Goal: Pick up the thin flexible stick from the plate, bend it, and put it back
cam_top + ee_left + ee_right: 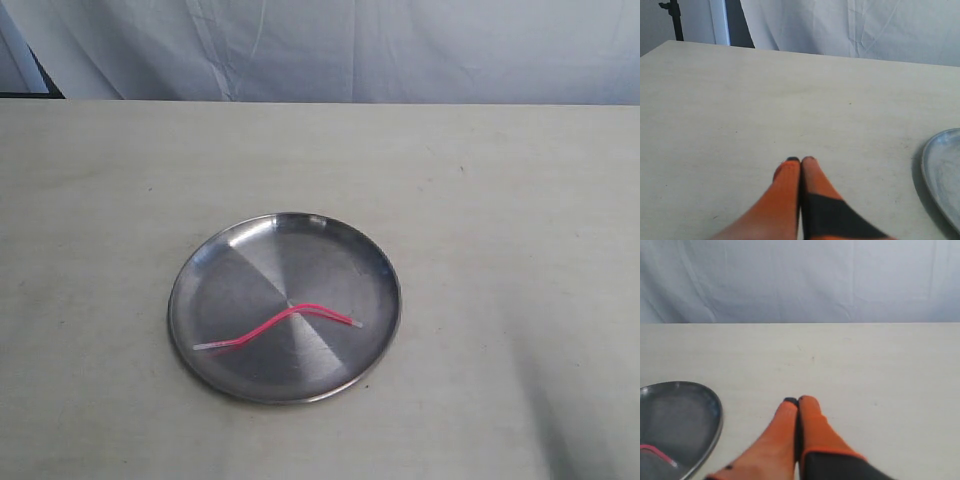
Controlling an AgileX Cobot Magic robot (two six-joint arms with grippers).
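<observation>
The thin bright pink plastic stick (281, 324) lies in the round brushed steel plate (300, 250), and it's kinked. It runs from the 8 o'clock side up to a hump near the centre, then dips toward 4 o'clock (pale tips at both ends). The plate sits on the pale tabletop (500, 200). Left gripper (800, 160): orange fingers pressed together, nothing between them, held well above the table, away from the plate's rim. Right gripper (797, 401) is the same, closed and empty, raised well clear of the plate.
</observation>
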